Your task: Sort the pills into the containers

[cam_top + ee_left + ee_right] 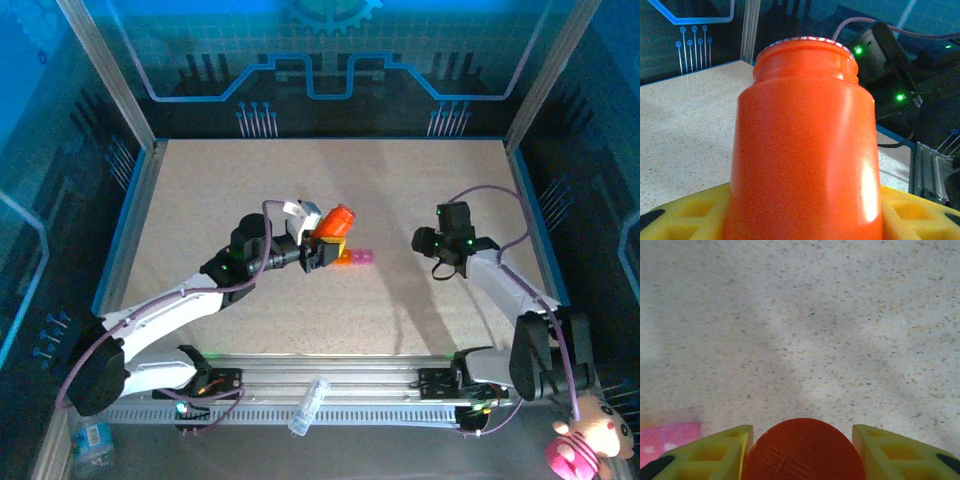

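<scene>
We hold the slick, likely light orange plastic bottle [800, 140] mid-body in the left gripper [322, 246]. The right gripper [432, 243] pinches a round orange cap [802, 455] by its edge.

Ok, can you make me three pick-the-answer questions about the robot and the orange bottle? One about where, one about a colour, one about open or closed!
1. Where is the orange bottle?
A) in the left end effector, by the containers
B) lying flat on the table
C) standing at the table's far edge

2. What colour is the cap in the right end effector?
A) green
B) orange
C) white

3. What state is the bottle in?
A) capped
B) uncapped
C) taped shut

Answers:
1 A, the top view shows it gripped beside the strip.
2 B, the right wrist view shows an orange disc in that grip.
3 B, its rim is bare in the left wrist view.
</scene>
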Robot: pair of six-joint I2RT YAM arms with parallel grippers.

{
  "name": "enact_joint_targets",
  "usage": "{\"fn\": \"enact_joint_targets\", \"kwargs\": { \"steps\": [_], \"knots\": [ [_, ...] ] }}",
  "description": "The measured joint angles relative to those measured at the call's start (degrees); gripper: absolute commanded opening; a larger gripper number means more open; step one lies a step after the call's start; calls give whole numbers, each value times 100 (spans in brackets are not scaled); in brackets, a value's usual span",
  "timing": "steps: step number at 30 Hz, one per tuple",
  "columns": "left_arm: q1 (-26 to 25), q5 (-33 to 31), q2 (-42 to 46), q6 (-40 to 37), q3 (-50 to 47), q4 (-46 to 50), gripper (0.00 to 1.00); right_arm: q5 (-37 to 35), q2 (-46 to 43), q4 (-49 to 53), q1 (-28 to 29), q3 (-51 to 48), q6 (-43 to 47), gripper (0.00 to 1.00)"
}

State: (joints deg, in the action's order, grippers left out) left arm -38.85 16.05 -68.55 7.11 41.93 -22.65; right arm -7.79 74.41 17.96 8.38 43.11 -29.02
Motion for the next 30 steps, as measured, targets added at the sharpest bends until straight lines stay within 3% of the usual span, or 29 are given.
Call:
{"fn": "enact_joint_targets", "kwargs": {
  "steps": [12,16,30],
  "knots": [
    [0,-133,133,-87,-70,50,0,-319,1246,55,-94,173,-81,49],
    [0,-149,155,-125,-85,52,0,-341,1563,74,-94,334,-186,55],
    [0,-151,192,-125,-96,46,0,-378,1801,256,-83,501,-310,58]
  ]
}}
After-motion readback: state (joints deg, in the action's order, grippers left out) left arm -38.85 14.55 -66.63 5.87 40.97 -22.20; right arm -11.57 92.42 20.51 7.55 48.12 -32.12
